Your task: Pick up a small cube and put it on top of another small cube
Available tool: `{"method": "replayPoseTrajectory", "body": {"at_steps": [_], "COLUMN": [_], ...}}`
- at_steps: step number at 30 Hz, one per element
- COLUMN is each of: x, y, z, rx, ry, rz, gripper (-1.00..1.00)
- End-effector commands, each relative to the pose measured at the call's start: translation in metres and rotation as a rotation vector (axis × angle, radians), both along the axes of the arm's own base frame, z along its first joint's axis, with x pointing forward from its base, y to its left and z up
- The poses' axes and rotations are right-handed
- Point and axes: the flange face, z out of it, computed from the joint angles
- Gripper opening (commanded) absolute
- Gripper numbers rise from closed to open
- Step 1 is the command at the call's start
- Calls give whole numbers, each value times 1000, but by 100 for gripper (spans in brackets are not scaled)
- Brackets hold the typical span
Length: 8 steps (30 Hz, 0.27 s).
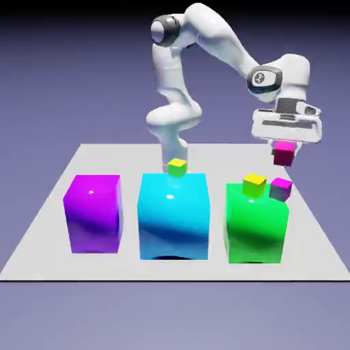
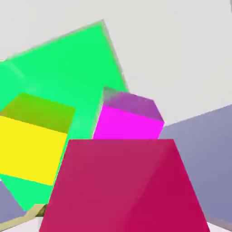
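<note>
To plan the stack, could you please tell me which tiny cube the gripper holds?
The crimson cube, raised above the purple, yellow and yellow-green ones.

- In the hand view, the crimson cube (image 2: pixel 124 186) hides the lower part of the purple-topped cube (image 2: pixel 131 122) and runs off the bottom edge.
- The green block (image 2: pixel 68 68) is cut off by that view's left edge, as is the yellow cube (image 2: pixel 34 140).
- The gripper's fingertips (image 1: pixel 284 145) are too small to tell clearly in the exterior view.
</note>
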Motion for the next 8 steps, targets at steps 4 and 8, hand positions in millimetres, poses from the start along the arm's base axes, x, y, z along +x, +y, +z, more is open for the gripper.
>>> {"method": "replayPoseTrajectory", "body": {"at_steps": [4, 8], "x": [22, 11], "y": [-5, -2], "z": [-64, -28], "rx": [1, 0], "ry": [0, -3], "rz": [1, -1], "gripper": [-100, 100]}}
